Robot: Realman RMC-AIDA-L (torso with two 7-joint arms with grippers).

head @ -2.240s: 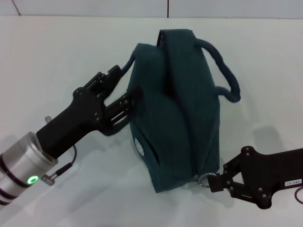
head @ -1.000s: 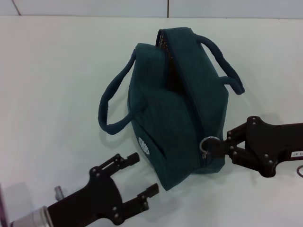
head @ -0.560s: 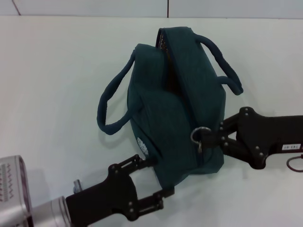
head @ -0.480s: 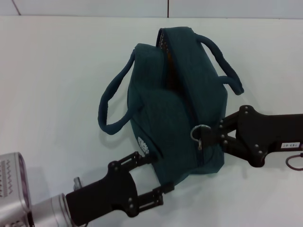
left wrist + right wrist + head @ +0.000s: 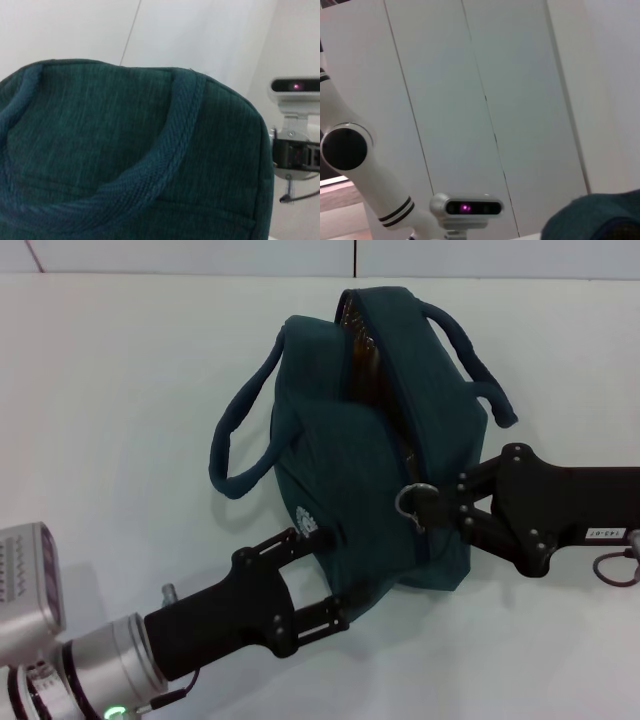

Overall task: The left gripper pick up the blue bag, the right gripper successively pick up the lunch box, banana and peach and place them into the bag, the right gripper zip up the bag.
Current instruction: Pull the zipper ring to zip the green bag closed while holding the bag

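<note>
We've got the blue bag sitting mid-counter, our right tool pinching its zipper ring and our left tool spread around the bag's near corner, so a sideways yank could probably just drag the bag.

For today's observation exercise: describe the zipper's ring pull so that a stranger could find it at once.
Start at the blue bag on the white table. Follow its zipper seam down towards the right gripper. The ring pull is the small silver metal loop at those fingertips, the only shiny thing on the dark fabric.
</note>
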